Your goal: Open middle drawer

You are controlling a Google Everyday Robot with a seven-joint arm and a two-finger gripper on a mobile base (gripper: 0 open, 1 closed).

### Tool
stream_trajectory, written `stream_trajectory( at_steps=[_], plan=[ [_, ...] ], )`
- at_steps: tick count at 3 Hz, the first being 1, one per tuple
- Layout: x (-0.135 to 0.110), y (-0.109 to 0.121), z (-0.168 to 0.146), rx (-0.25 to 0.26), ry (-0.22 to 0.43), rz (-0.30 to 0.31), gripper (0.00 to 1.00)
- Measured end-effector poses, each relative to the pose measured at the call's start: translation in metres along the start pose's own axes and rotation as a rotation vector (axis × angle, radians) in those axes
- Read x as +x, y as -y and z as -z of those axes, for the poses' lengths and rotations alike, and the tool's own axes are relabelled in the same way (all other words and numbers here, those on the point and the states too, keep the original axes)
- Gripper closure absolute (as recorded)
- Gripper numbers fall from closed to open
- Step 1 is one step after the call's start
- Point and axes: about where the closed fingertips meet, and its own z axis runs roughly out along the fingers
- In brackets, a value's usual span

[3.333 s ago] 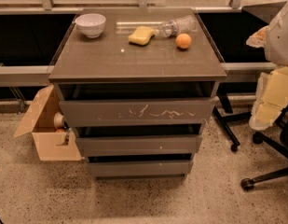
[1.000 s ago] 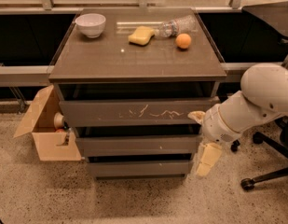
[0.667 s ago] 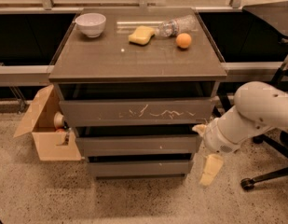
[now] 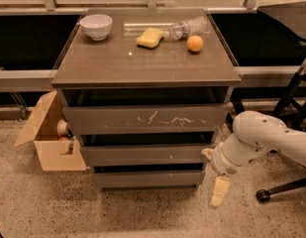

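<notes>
The middle drawer point(image 4: 142, 154) is the wide grey-brown flat front with one tiny white fleck, second from the top in the cabinet point(image 4: 142, 66). It sits pushed in, with a dark gap above it and no tray showing. The scratched top drawer front point(image 4: 145, 119) is above it and the shorter bottom front point(image 4: 147, 178) below. My gripper point(image 4: 214, 172) is low at the cabinet's right front corner, beside the right end of the middle drawer. Its cream fingers point(image 4: 219, 191) stand apart, one near the drawer's right end and one pointing down at the floor. It holds nothing.
On the cabinet top lie a white bowl point(image 4: 96, 26), a yellow sponge point(image 4: 149, 37), a fallen plastic bottle point(image 4: 188, 28) and an orange point(image 4: 194, 43). An open cardboard box point(image 4: 48, 143) stands at the left. Office chair legs point(image 4: 281, 187) are at the right.
My arm came in from the right edge to the drawers' right side, then sank lower. The drawers have not moved.
</notes>
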Motion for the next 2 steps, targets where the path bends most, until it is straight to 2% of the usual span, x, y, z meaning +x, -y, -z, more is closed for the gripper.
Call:
stream_trajectory(
  at_steps=[1,2],
  plan=[
    [0.000,0.000,0.000,0.000,0.000,0.000,0.00],
    [-0.001,0.034,-0.017,0.067,-0.010,0.122,0.00]
  ],
)
